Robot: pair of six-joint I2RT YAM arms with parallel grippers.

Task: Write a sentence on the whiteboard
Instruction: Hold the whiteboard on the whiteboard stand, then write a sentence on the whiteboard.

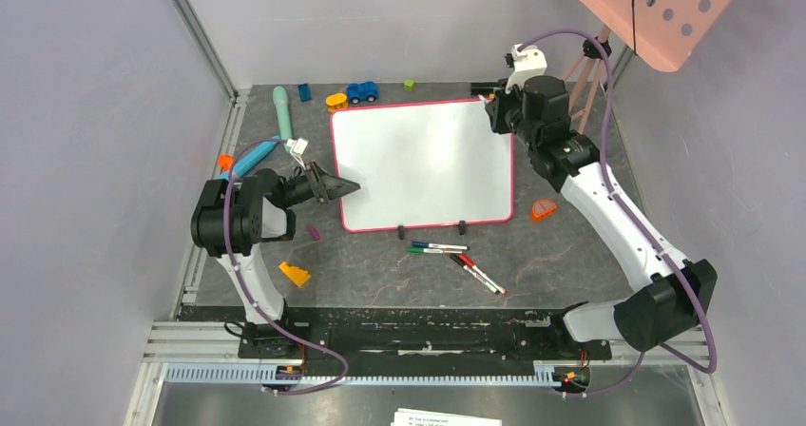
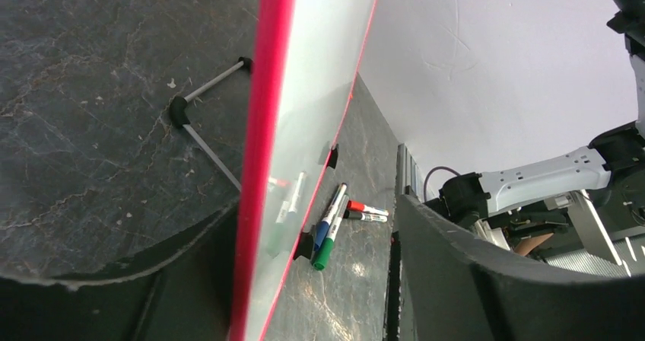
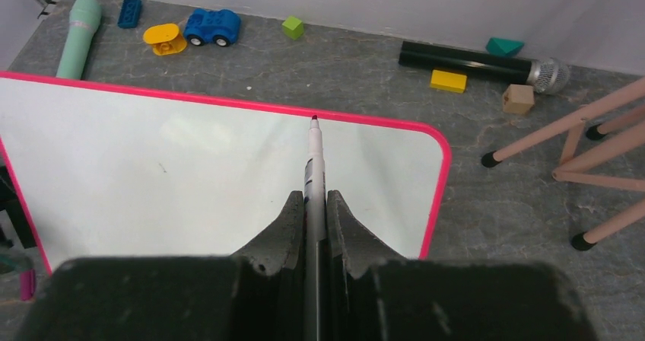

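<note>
The whiteboard (image 1: 423, 164) with its pink-red rim lies in the middle of the table, its face blank (image 3: 190, 173); the sentence is not in view. My right gripper (image 1: 502, 114) hangs over the board's far right corner, shut (image 3: 309, 200) on a marker (image 3: 314, 158). The marker's dark tip sits at the far rim. My left gripper (image 1: 347, 190) is at the board's left edge. Its jaws stand open (image 2: 316, 211) on either side of the rim (image 2: 262, 128), with a wide gap on the inner side.
Several markers (image 1: 456, 260) lie in front of the board. An orange toy (image 1: 544, 209), a yellow block (image 1: 295, 274), a teal microphone (image 1: 282, 109) and a blue car (image 1: 361, 91) surround it. A pink perforated panel (image 1: 656, 8) on tripod legs (image 3: 578, 139) stands far right.
</note>
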